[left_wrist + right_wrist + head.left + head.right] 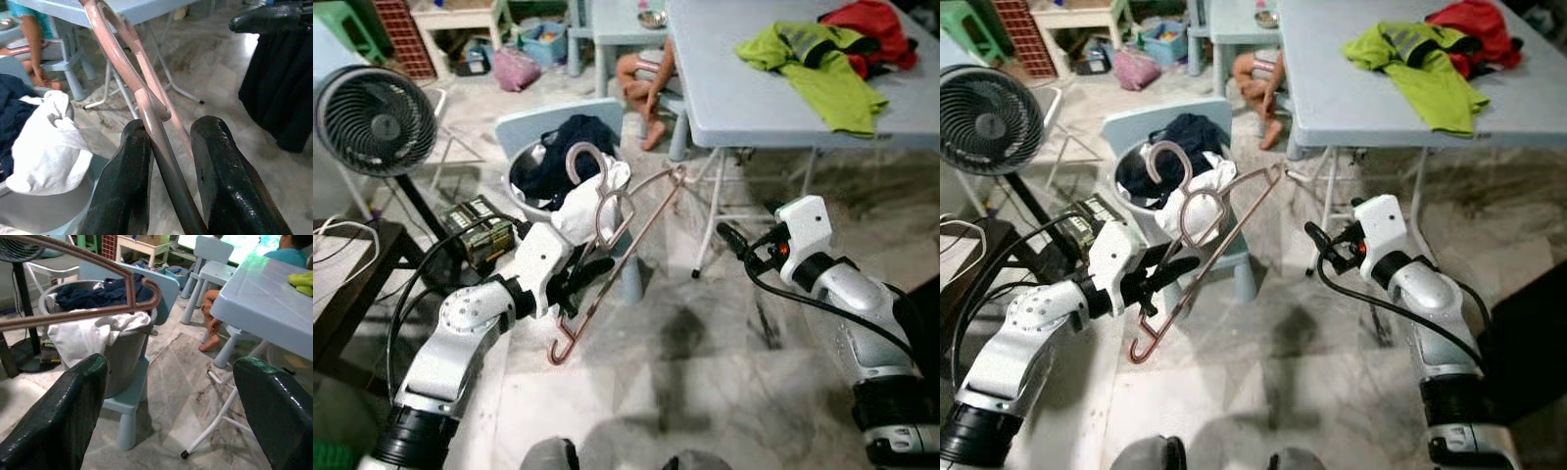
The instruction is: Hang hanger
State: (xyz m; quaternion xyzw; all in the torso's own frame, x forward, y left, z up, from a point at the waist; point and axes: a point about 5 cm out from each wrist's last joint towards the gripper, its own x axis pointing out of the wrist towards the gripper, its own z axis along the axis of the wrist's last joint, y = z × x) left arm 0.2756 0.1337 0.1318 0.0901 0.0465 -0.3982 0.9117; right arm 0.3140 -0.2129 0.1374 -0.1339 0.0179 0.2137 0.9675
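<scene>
Above the marble floor [705, 372], the left gripper [579, 277] clamps 1 pink hanger [617, 245] between its fingers, tilted beside 1 grey laundry basket [1136, 211]. Right gripper [1324, 247] hovers nearby, its 2 fingers spread wide apart and holding nothing. 1 table [754, 98] holds 2 garments.

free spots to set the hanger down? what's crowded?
Free: the near left part of the grey table, beside the green shirt; the marble floor between the two grippers. Crowded: the laundry basket, heaped with clothes, and the table's far right, under the red garment.
</scene>
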